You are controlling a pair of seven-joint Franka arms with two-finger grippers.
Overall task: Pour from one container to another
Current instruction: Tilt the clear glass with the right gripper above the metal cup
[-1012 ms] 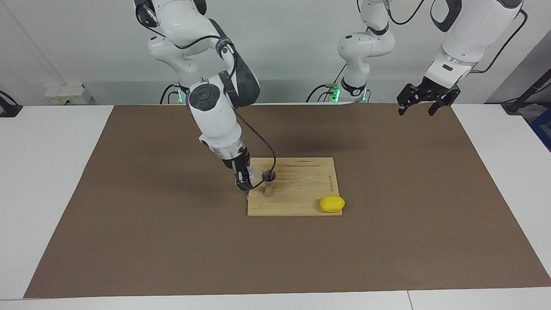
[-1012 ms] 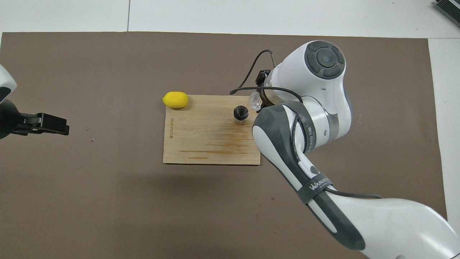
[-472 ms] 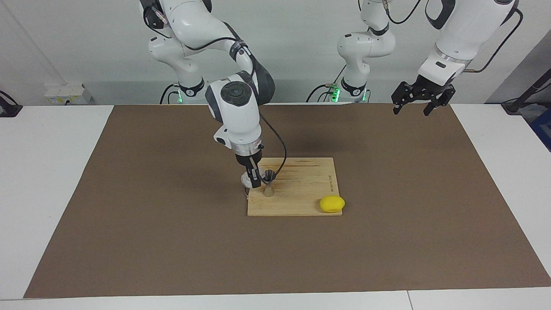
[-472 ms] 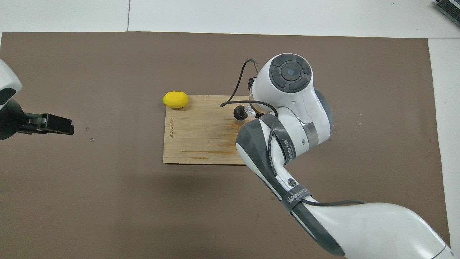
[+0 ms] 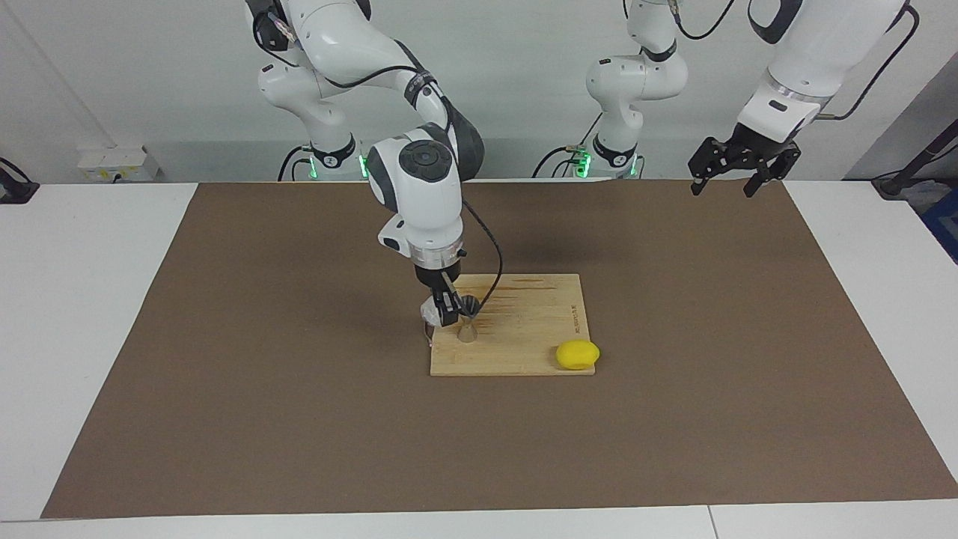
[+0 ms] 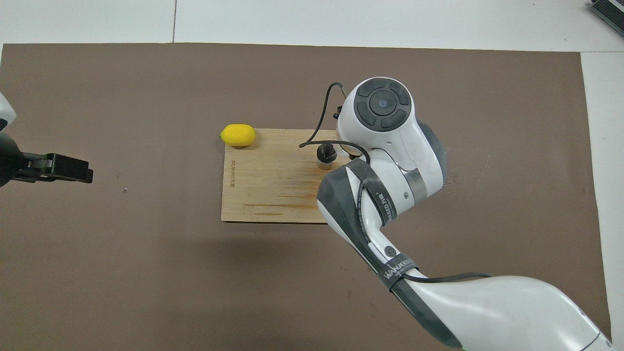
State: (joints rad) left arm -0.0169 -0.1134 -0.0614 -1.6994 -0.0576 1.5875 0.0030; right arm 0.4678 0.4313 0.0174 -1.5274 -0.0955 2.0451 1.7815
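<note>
Two arms are working this table, and the right gripper (image 5: 447, 311) is clamping its fingers on the little clear glass cup (image 5: 432, 308), holding it tipped right against the rim of the grey metal jigger (image 5: 468, 320). That jigger is standing upright on the wooden board (image 5: 524, 329), toward the right arm's end of it, while a yellow lemon (image 5: 576, 354) is sitting at the board's corner toward the left arm's end, farther from the robots. The left gripper (image 5: 736, 180) is waiting with fingers spread open and empty, up over the brown mat (image 5: 262, 374) at the left arm's end.
</note>
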